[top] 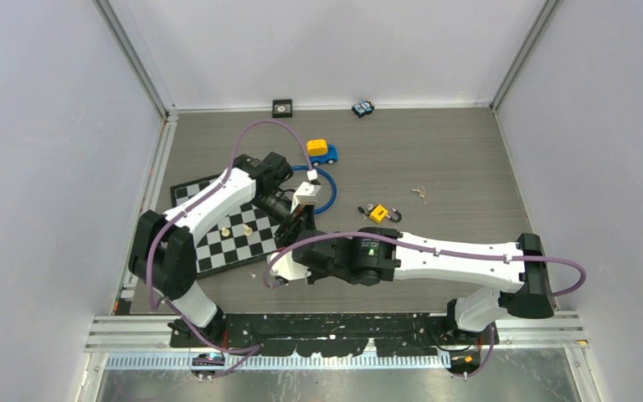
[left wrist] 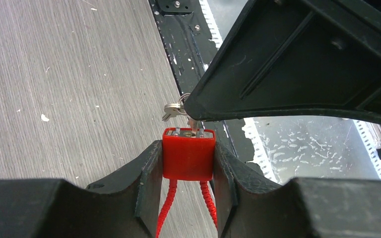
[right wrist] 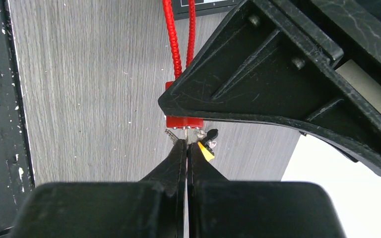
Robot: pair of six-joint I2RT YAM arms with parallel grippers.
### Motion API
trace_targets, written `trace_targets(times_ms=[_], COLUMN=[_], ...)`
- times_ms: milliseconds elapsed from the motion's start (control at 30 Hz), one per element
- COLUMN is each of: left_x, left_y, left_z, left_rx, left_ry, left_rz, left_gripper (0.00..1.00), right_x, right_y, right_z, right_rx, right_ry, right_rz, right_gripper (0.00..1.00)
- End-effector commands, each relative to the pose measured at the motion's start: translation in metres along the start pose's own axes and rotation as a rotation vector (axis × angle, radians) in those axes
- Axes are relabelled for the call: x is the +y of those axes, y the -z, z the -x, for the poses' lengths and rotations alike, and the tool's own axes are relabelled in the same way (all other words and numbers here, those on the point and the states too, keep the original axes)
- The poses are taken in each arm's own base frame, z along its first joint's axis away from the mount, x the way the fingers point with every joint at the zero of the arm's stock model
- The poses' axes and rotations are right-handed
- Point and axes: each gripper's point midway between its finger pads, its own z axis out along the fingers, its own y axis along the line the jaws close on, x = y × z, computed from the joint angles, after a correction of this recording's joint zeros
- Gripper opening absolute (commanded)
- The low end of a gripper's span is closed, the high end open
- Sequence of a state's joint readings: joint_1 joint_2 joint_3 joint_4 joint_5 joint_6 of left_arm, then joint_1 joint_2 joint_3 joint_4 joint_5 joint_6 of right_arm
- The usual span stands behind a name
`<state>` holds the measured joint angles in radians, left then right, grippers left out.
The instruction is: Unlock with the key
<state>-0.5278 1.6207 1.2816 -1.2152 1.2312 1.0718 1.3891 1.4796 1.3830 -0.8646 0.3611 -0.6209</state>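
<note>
Left gripper (left wrist: pixel 187 152) is clamped on the red padlock (left wrist: pixel 187 162), up near the table's front edge, keyhole facing my right arm. The key (right wrist: pixel 185 133) looks partly entered. Right gripper (right wrist: pixel 186 147) has its jaws pinched together on it. I'd turn that wrist purely about the key's axis while the left holds rigid.

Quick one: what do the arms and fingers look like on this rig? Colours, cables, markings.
Left arm and right arm: white links, black joints. A purple cable loops along each. Left fingers and right fingers are matte black, wedge-shaped, scuffed. Small green light on the right arm; no other markings visible.
</note>
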Motion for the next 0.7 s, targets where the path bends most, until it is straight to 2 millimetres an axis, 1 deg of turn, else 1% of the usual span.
trace_targets(times_ms=[0, 133, 233, 367, 567, 667], left_x=[-0.004, -0.008, -0.01, -0.01, -0.008, -0.008], left_y=[0.001, -0.001, -0.001, -0.001, 0.0, 0.0], left_z=[0.033, 0.036, 0.036, 0.037, 0.043, 0.043], left_rx=[-0.11, -0.143, -0.154, -0.161, -0.185, -0.186], left_ry=[-0.099, -0.082, -0.071, -0.069, -0.055, -0.057], left_rz=[-0.021, -0.045, -0.052, -0.054, -0.06, -0.059], left_gripper=[0.0, 0.0, 0.0, 0.0, 0.0, 0.0], right_x=[-0.004, -0.007, -0.008, -0.007, -0.004, -0.002], right_y=[0.005, 0.001, -0.002, -0.003, -0.003, -0.005], right_z=[0.036, 0.033, 0.027, 0.024, 0.035, 0.036], right_rx=[-0.141, -0.114, -0.083, -0.08, -0.103, -0.102], right_ry=[0.009, 0.109, 0.176, 0.191, 0.169, 0.169], right_rz=[-0.001, -0.07, -0.125, -0.151, -0.15, -0.15], right_gripper=[0.01, 0.01, 0.01, 0.0, 0.0, 0.01])
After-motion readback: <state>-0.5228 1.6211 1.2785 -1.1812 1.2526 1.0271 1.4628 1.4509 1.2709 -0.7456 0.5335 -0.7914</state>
